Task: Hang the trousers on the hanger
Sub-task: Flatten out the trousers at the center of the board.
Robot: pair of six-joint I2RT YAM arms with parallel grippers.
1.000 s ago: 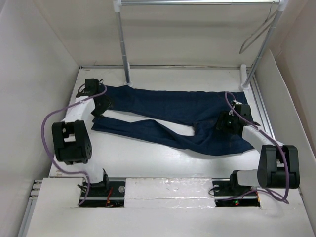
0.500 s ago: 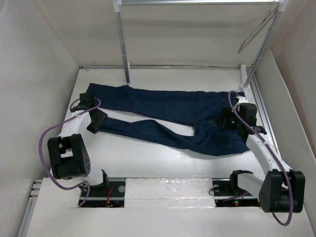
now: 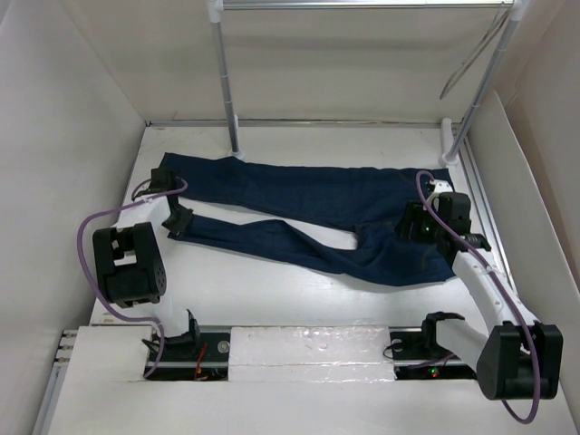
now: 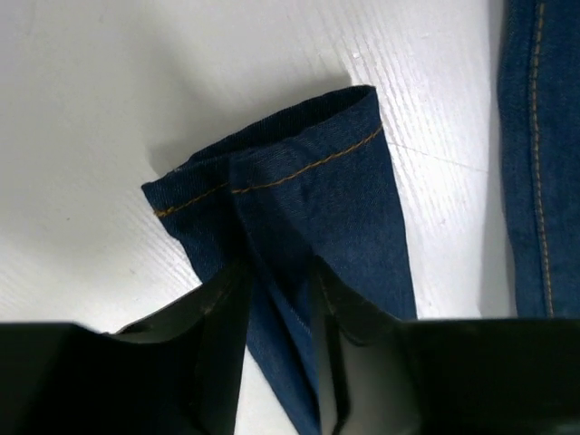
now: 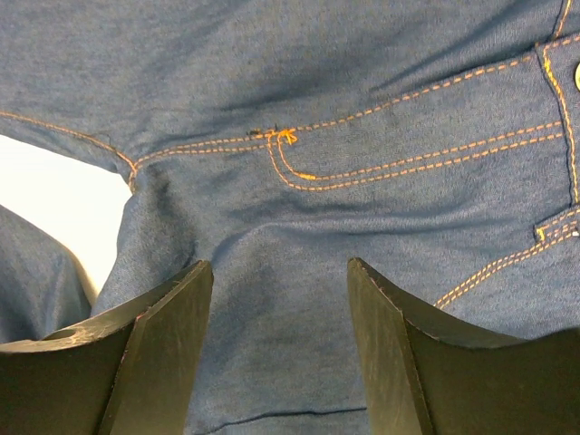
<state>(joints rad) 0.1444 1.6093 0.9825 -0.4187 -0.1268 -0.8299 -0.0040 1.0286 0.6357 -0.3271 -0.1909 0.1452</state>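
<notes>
The trousers (image 3: 308,195) lie flat on the white table, legs to the left and waist to the right. My left gripper (image 3: 177,220) is at the cuff of the near leg. In the left wrist view its jaws (image 4: 276,272) stand close together with a bunched fold of the denim (image 4: 308,181) pinched between them. My right gripper (image 3: 412,227) hovers over the seat of the trousers. Its fingers (image 5: 279,267) are wide apart above the cloth (image 5: 317,82) near the orange pocket stitching, holding nothing. The hanger (image 3: 467,68) hangs from the rail at the top right.
Two grey rack poles (image 3: 227,82) (image 3: 480,91) rise from the table's far edge and carry a metal rail (image 3: 362,4). White walls close in the table on the left and right. A metal track (image 3: 478,195) runs along the right side.
My left gripper has come back from the far leg to the near leg's cuff and closed on it. The right arm's elbow swung down toward the near edge; its gripper stays over the seat.
</notes>
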